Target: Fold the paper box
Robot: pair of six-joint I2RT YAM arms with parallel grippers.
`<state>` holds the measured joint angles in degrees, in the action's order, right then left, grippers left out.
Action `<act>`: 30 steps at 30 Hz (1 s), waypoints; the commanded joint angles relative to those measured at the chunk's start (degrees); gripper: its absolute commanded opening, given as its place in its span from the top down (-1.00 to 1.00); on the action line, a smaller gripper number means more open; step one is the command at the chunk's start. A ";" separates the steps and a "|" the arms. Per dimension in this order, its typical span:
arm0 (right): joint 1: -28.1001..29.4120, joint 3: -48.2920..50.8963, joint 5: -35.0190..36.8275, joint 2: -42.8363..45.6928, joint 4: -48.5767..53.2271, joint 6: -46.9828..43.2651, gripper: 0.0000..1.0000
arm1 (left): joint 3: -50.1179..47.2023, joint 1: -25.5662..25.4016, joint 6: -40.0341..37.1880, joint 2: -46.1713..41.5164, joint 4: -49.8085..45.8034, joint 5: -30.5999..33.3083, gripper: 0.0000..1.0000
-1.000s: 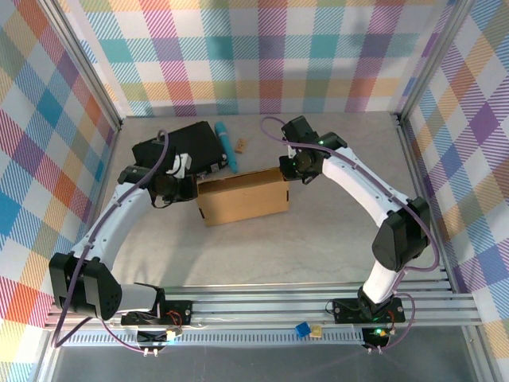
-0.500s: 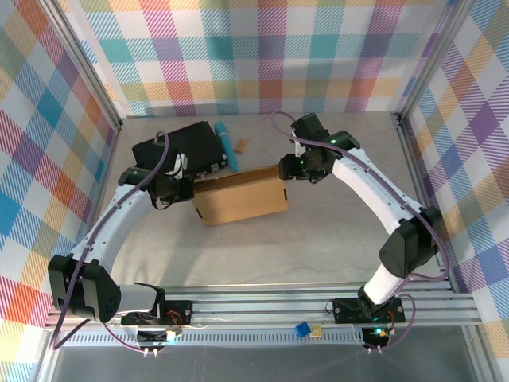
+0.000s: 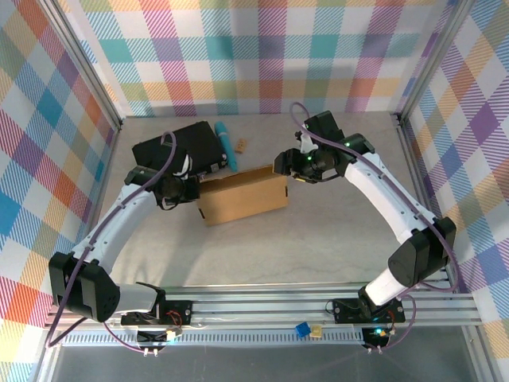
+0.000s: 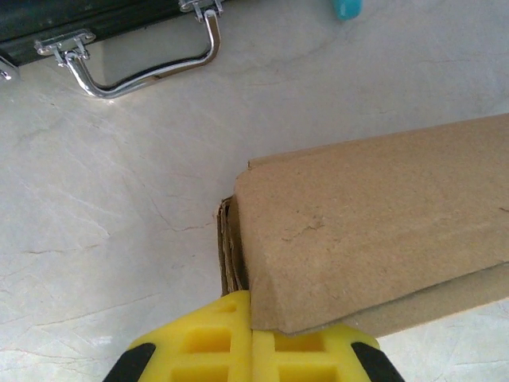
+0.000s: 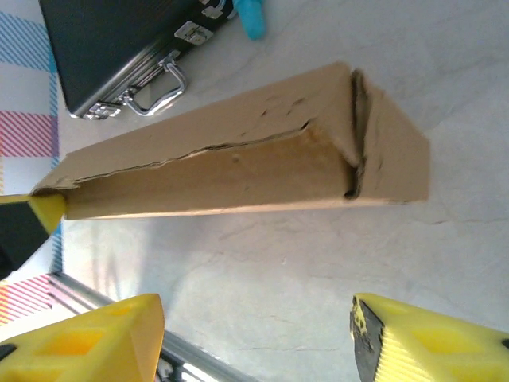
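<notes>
1x paper box (image 3: 242,195), 1x blk case (image 3: 175,147), 1x teal tube (image 3: 226,146), 1x sm. tan scrap (image 3: 241,146) on desk (image 3: 318,231). 2 arms: L arm (image 3: 119,219), R arm (image 3: 390,207). Front rail (image 3: 262,306): 1 blue bit (image 3: 302,329), 1 tan bit (image 3: 316,331).

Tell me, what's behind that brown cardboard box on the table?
Behind the paper box, toward the back wall, lies a black case with a metal handle, and a teal object beside it. Anything low against its far side is covered from overhead.
</notes>
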<state>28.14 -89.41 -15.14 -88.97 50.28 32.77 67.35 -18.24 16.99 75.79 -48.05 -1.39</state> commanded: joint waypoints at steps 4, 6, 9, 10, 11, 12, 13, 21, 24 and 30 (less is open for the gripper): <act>-4.90 9.74 -5.86 7.61 -12.05 23.91 -0.30 | -0.98 -2.86 3.30 1.20 -6.48 2.94 1.00; -6.82 13.61 -6.94 8.81 -14.98 34.76 -0.30 | -1.08 -3.44 3.61 1.31 -6.36 3.26 1.00; -7.93 21.58 -8.76 10.45 -27.20 48.13 -0.40 | -0.97 -4.15 3.89 1.56 -6.19 3.65 1.00; -7.93 23.66 -8.68 10.59 -31.37 51.44 -0.45 | -0.75 -4.41 3.79 1.64 -6.16 3.83 1.00; -7.93 24.69 -8.74 10.30 -33.91 53.71 -0.49 | -0.58 -4.59 3.80 1.80 -6.26 4.10 1.00; -7.94 25.06 -9.30 9.56 -36.06 55.45 -0.53 | -0.40 -4.72 3.78 1.94 -6.35 4.34 1.00; -8.02 24.84 -10.35 8.40 -37.25 56.42 -0.57 | -0.29 -4.92 3.81 1.99 -6.44 4.46 1.00; -7.93 23.72 -17.25 1.37 -43.83 60.85 -0.66 | -0.47 -5.58 3.81 1.92 -6.39 5.01 1.00; -7.93 24.70 -19.24 0.29 -43.48 61.18 -0.60 | -0.23 -5.58 3.84 2.08 -6.50 5.16 1.00; -8.16 29.46 -19.03 -0.06 -45.97 62.20 -0.47 | 0.42 -5.67 3.49 2.34 -6.70 5.42 1.00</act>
<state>19.88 -61.84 -32.60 -88.42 6.85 92.82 68.16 -22.85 20.16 76.44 -48.77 4.19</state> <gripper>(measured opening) 0.740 0.039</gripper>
